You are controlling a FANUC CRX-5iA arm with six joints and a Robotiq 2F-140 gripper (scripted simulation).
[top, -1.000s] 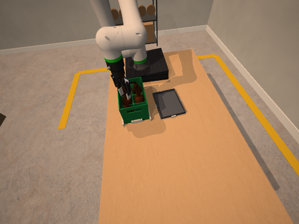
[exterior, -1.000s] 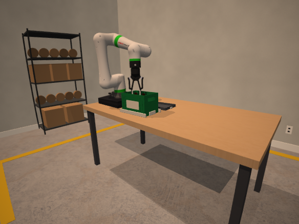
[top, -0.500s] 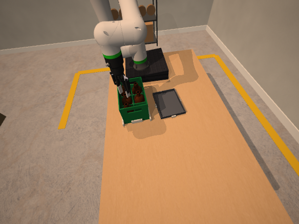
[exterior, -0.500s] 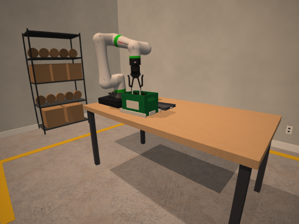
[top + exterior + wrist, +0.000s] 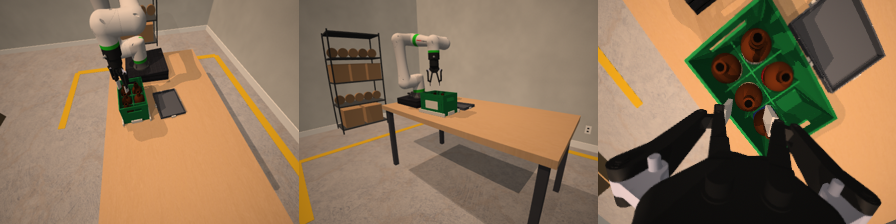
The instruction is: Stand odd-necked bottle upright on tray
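Standing in the crate (image 5: 141, 116) (image 5: 450, 105) (image 5: 818, 109), all five brown bottles (image 5: 139, 97) (image 5: 443, 94) (image 5: 725, 69), odd neck among them — cannot tell which. Above them, gripper (image 5: 122, 87) (image 5: 434, 84) (image 5: 748, 109) with fingers part-way apart, nothing between. Beside the crate, the tray (image 5: 170, 105) (image 5: 465, 105) (image 5: 840, 40). Likely risks: mistaking a near-equal neck; catching a neighbour or divider if lowered off-centre — or dragging the loose crate if lifted aslant.

The gripper (image 5: 122, 87) (image 5: 434, 84) (image 5: 748, 109) points down, fingers partly open, holding nothing.
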